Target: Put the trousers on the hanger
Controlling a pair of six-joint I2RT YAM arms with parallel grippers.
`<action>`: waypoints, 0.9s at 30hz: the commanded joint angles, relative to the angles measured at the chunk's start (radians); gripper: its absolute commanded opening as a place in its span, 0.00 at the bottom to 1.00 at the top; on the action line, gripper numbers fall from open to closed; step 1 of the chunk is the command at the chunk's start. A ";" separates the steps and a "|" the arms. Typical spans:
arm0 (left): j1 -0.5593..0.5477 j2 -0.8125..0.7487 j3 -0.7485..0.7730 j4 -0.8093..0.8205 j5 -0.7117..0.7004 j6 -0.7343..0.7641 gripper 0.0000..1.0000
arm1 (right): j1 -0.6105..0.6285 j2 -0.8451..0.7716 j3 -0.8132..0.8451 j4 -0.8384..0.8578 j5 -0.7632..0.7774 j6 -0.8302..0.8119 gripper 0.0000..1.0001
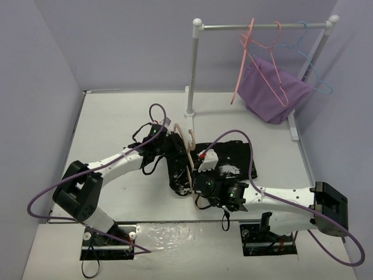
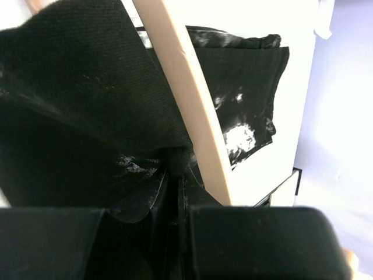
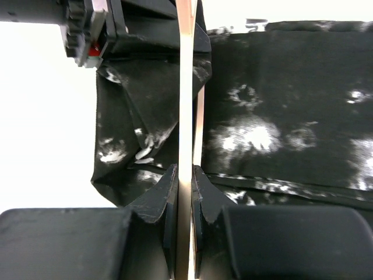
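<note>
The black white-blotched trousers [image 1: 233, 158] lie flat in the middle of the table, with one part pulled through the beige hanger [image 1: 190, 153], which stands on edge between the two arms. In the right wrist view, my right gripper [image 3: 185, 175] is shut on the hanger's thin bar [image 3: 186, 87], with the trousers [image 3: 280, 105] spread behind it. In the left wrist view, my left gripper [image 2: 178, 181] is shut on a bunched fold of the trousers [image 2: 76, 105], just left of the hanger bar [image 2: 186, 87]. In the top view, my left gripper [image 1: 172, 153] sits left of the hanger and my right gripper [image 1: 195, 178] sits at its near end.
A white clothes rail [image 1: 262, 26] stands at the back right, carrying thin pink [image 1: 250, 58] and blue [image 1: 309, 64] wire hangers and a purple cloth [image 1: 274, 90]. Its near post [image 1: 192, 76] rises just behind the hanger. Purple cables loop off both arms.
</note>
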 commanded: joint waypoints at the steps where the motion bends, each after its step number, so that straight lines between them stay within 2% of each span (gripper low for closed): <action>1: -0.048 0.017 0.025 0.274 -0.002 -0.064 0.00 | -0.018 -0.072 -0.018 0.038 0.059 0.052 0.00; 7: -0.085 0.125 0.038 0.413 0.080 -0.066 0.02 | -0.052 -0.088 -0.058 0.051 -0.009 0.055 0.00; 10: -0.093 0.161 0.064 0.430 0.123 -0.046 0.08 | -0.074 -0.111 -0.090 0.054 -0.031 0.059 0.00; 12: -0.095 0.162 0.074 0.411 0.136 -0.025 0.15 | -0.095 -0.126 -0.106 0.058 -0.050 0.063 0.00; 13: -0.095 0.155 0.075 0.381 0.129 -0.003 0.20 | -0.113 -0.136 -0.112 0.058 -0.064 0.064 0.00; 15: -0.095 0.108 0.083 0.299 0.080 0.091 0.39 | -0.127 -0.149 -0.127 0.058 -0.078 0.062 0.00; 19: -0.092 0.020 0.114 0.071 0.000 0.216 0.60 | -0.137 -0.164 -0.134 0.047 -0.085 0.057 0.00; 22: -0.079 -0.050 0.130 -0.054 -0.076 0.293 0.67 | -0.138 -0.162 -0.129 0.043 -0.091 0.046 0.00; 27: -0.064 -0.143 0.129 -0.224 -0.149 0.394 0.64 | -0.144 -0.142 -0.110 0.041 -0.108 0.020 0.00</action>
